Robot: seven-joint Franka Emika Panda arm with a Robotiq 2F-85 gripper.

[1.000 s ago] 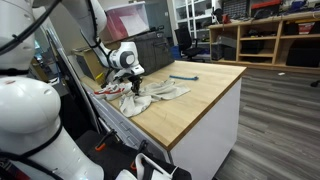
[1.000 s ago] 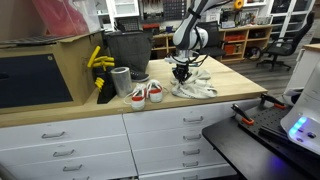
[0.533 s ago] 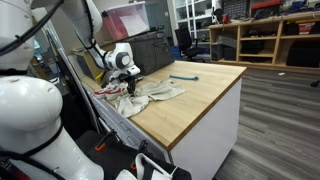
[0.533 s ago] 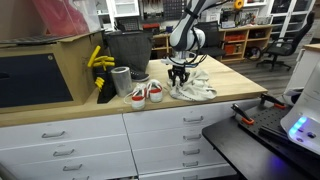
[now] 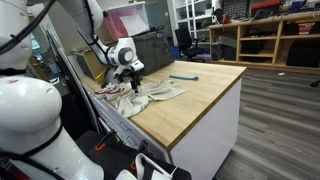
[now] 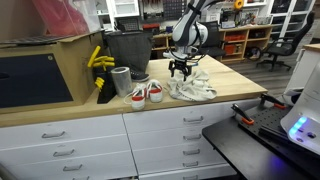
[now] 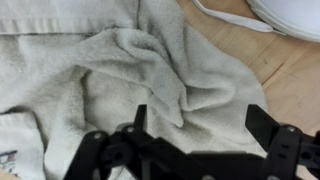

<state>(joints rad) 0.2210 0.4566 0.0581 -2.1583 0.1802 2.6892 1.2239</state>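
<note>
All views show towel [image 7: 120, 70] folds (end effector [image 7: 200, 118] spread wide).

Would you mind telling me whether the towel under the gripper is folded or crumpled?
Crumpled: the towel lies in loose, bunched ridges on the wooden counter, with no neat folds, beneath the open gripper.

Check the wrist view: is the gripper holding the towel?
No: the gripper stands open, its fingers spread wide apart above the crumpled towel, with nothing between them.

Glossy white arm [image 5: 96, 19] of rounded links, black joint rings, ending in 2 black jaws.
</note>
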